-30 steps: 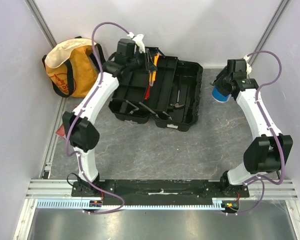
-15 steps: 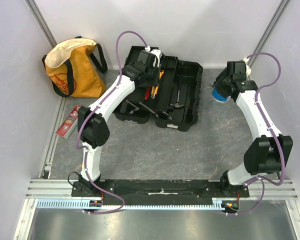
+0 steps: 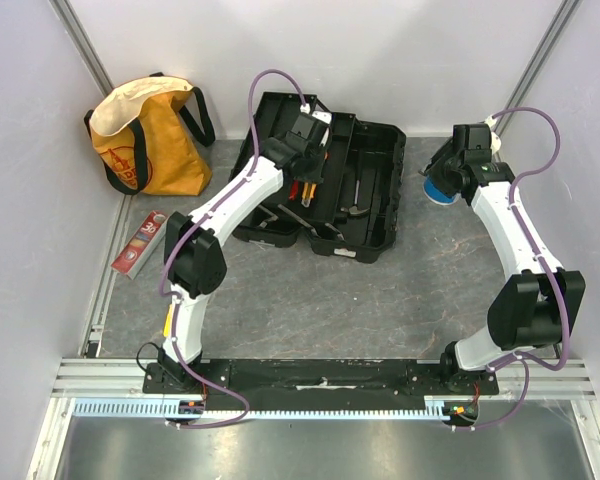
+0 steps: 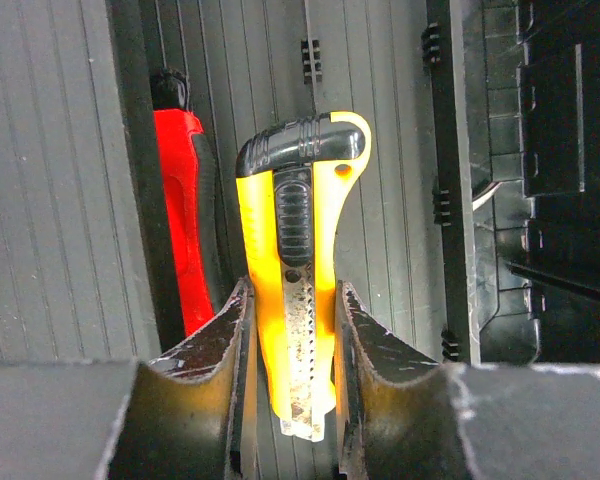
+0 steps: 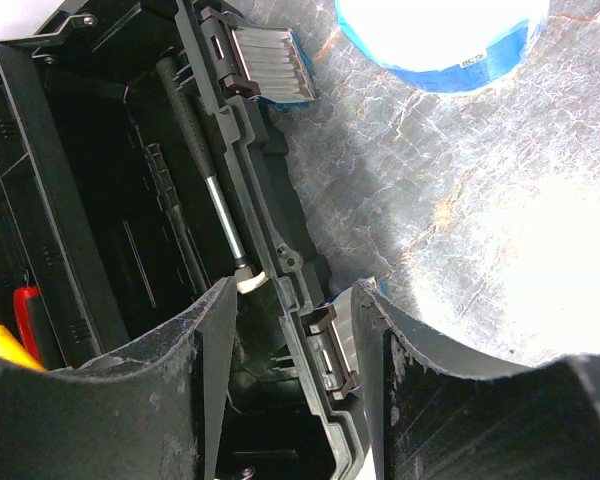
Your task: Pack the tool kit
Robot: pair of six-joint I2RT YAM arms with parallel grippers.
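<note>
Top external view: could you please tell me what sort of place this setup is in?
Probably a robot test cell, not a workshop: plain white walls on aluminium posts, a left arm and right arm bolted to a rail, and an open tool kit on a grey mat.

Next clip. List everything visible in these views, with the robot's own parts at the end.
table: one, mottled grey, under everything
tool kit: one, black, lying open, back centre
utility knife: one, yellow and black, held over the kit's tray
red-handled tool: one, red and black, in the tray beside the knife
metal-shafted tool: one, black grip, in the kit's right half
tape roll: one, blue, right of the kit
bag: one, yellow-orange with black straps, back left
flat packet: one, red, left edge
left gripper: black, shut on the utility knife
right gripper: black, open, near the kit's right rim
</note>
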